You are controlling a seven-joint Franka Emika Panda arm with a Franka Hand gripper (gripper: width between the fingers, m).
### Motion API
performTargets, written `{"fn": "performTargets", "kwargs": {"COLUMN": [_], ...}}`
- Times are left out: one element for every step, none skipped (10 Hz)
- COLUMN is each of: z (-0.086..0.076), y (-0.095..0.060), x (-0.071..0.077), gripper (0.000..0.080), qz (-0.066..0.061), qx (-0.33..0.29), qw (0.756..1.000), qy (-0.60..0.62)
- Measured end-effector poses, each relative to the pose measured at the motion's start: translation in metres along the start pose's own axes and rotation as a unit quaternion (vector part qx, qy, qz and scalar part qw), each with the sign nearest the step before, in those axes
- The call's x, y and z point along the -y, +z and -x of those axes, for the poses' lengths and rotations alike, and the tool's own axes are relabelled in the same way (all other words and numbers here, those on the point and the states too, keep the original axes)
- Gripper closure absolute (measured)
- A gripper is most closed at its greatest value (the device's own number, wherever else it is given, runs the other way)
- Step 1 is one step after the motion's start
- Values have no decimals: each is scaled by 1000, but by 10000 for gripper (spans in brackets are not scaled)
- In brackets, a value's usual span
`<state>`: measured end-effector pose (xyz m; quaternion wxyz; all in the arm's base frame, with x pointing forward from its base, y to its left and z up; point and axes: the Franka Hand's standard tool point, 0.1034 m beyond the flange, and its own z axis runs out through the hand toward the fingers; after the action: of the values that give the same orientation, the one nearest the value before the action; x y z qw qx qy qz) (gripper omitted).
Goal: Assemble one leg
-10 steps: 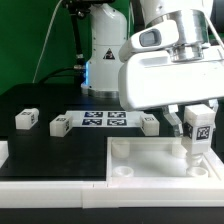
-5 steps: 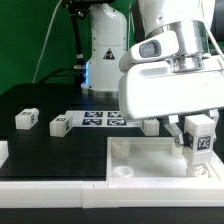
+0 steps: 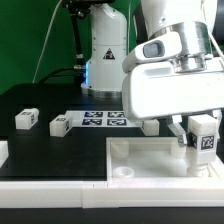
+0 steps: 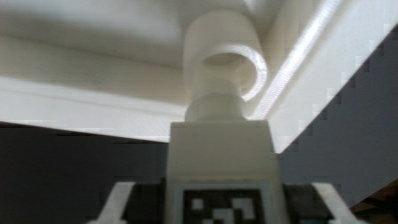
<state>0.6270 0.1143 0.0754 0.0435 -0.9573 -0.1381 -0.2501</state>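
Note:
My gripper [image 3: 202,146] is shut on a white leg [image 3: 203,137] with a black-and-white tag. It holds the leg upright over the corner of the large white slab [image 3: 150,160] at the exterior view's right. In the wrist view the held leg [image 4: 222,150] runs down to a round corner socket [image 4: 231,62] of the slab, with my fingers [image 4: 125,203] on either side of its tag. Three more legs lie on the black table: one [image 3: 26,119] at the exterior view's left, one [image 3: 58,125] beside the marker board, one [image 3: 149,125] partly hidden behind my hand.
The marker board [image 3: 104,119] lies flat at the back of the table. The arm's white base [image 3: 103,50] stands behind it. A white part [image 3: 3,151] sits at the exterior view's left edge. The slab has raised sockets at its corners [image 3: 121,150].
My hand has shifted slightly toward the exterior view's right and come down a little, with the leg still held over the slab's corner.

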Motion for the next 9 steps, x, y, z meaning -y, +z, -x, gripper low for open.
{"fn": "performTargets", "kwargs": {"z": [1,2,3,5,7,11,13,16,15], "y": [-1,-2,-2,-2,-1,0,3,5,6], "x": [1,3,4,4,5,6,5,5,4], "gripper": [512,512,512,512,512,512,512,512,512], "qz": [0,-1,-1,-1,-2,-2,-1,-1,0], "qx": [1,2,3,4,6,8,7,9,5], "qw": [1000,1000,1000,1000,1000,1000,1000,1000,1000], "qy": [-1,-2,-3,-3,-4,-4,-3,-2,-2]}}
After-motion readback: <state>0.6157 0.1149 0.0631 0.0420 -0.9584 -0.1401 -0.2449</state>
